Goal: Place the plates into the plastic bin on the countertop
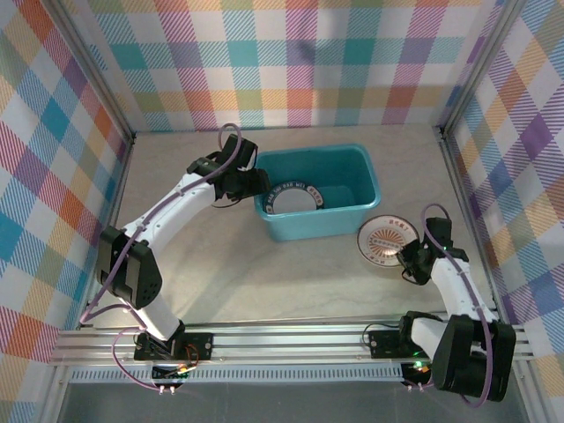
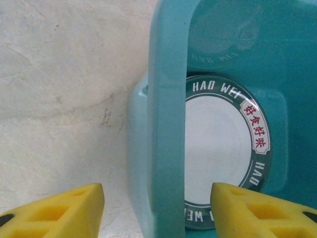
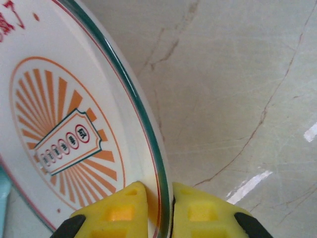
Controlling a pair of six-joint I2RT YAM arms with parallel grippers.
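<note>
Pads (image 3: 116, 210) of the right gripper (image 3: 161, 213) are pressed together on the rim of the round, shallow, glazed orange sunburst plate (image 3: 74, 124), one on its upper face, one outside the lip. From above, that plate sits on the veined beige-grey glossy countertop (image 1: 229, 264), just beside the near right corner of the teal-blue rectangular plastic bin (image 1: 352, 157); whether any of it is off the surface I cannot tell. The left gripper (image 2: 158, 206) is spread wide and straddles the bin's left wall, one yellow finger outside, one inside, neither visibly touching it. On the bin floor lies a round white plate with a dark green lettered rim (image 2: 218, 148).

The orange sunburst plate looks stiff, brittle and slick: glaze gives the pads little to bite on, and a hold at one edge leaves the rest of the dish hanging as a lever. I judge it light enough for such a pinch, though it may droop or twist if swung fast. A deeper hold, pads well past the lip onto the flat, seems safer, and it should be lowered into the bin rather than dropped, since glazed ware chips against glazed ware.
</note>
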